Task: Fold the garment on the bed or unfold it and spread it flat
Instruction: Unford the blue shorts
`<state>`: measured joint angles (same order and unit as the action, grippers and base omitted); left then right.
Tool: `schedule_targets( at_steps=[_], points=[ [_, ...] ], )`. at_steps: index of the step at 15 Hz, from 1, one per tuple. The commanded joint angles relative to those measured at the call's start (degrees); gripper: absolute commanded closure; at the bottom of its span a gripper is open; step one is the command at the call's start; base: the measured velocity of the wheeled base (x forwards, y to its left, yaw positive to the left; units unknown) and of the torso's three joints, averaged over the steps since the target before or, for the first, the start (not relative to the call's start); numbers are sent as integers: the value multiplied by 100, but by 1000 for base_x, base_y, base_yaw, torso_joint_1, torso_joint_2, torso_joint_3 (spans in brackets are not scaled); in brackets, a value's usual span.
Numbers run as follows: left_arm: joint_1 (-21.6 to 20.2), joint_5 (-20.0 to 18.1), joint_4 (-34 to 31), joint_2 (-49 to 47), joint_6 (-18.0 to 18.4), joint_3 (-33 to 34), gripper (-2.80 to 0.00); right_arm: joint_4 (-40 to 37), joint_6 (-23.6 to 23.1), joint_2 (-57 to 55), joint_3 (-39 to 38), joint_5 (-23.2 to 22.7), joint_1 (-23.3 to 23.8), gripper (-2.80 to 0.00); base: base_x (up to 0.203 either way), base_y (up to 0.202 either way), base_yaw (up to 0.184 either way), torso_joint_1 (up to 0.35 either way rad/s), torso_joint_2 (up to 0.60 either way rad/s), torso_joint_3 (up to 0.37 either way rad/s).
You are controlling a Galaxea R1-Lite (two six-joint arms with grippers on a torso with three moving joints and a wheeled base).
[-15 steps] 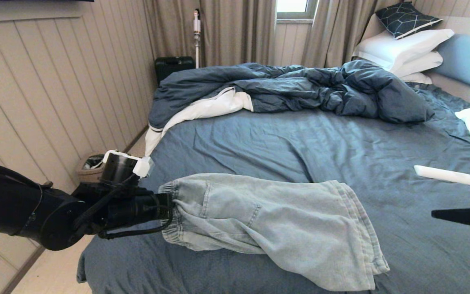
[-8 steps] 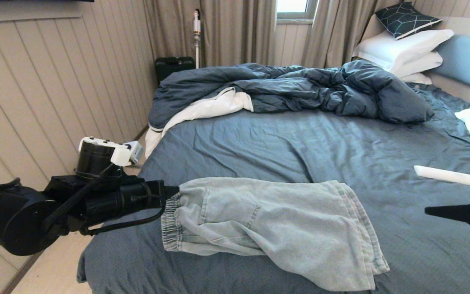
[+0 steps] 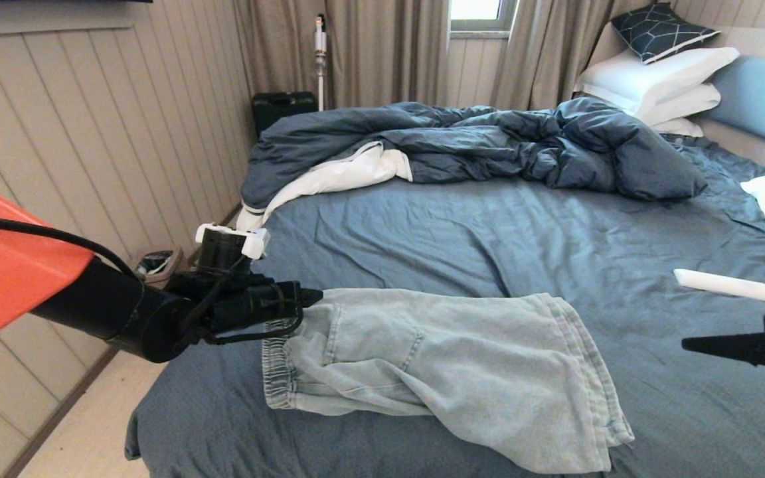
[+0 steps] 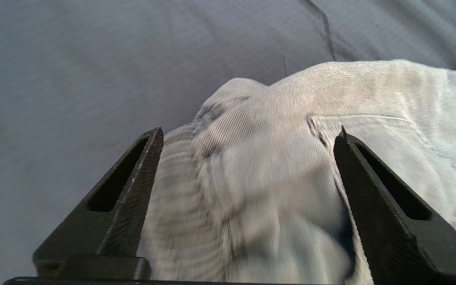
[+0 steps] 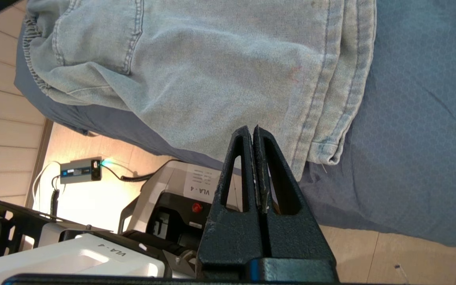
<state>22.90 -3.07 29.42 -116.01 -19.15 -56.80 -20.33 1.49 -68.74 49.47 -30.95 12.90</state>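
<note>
The left end effector (image 3: 313, 297), released above the waistband of the garment (image 3: 442, 372), could snag loose cloth and spoil the fold; the right end effector (image 3: 691, 344) is clenched empty.

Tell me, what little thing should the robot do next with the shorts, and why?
Probably draw the left gripper back a little and regrip. Its fingers stand open above the waistband of the garment, holding nothing, and the shorts lie doubled over on the bed. The right gripper is shut, away from the cloth.
</note>
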Motion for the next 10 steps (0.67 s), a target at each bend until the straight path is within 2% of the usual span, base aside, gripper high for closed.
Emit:
schedule_targets(
  at_steps=[1,6,7,10],
  points=[
    [-174,-148,155,-446,12,-129,-280,-14,9,-16,-7,-17,2,0,0,0,0,0,0,0],
    [-295,-203,200,-503,78,42,-280,-7,1,-97,-45,-15,2,0,0,0,0,0,0,0],
    [-291,-267,231,-505,72,101,0,-6,6,-113,-51,-14,2,0,0,0,0,0,0,0],
    [-294,-816,253,-462,35,202,0,0,-8,-180,-75,-8,11,0,0,0,0,0,0,0]
  ],
)
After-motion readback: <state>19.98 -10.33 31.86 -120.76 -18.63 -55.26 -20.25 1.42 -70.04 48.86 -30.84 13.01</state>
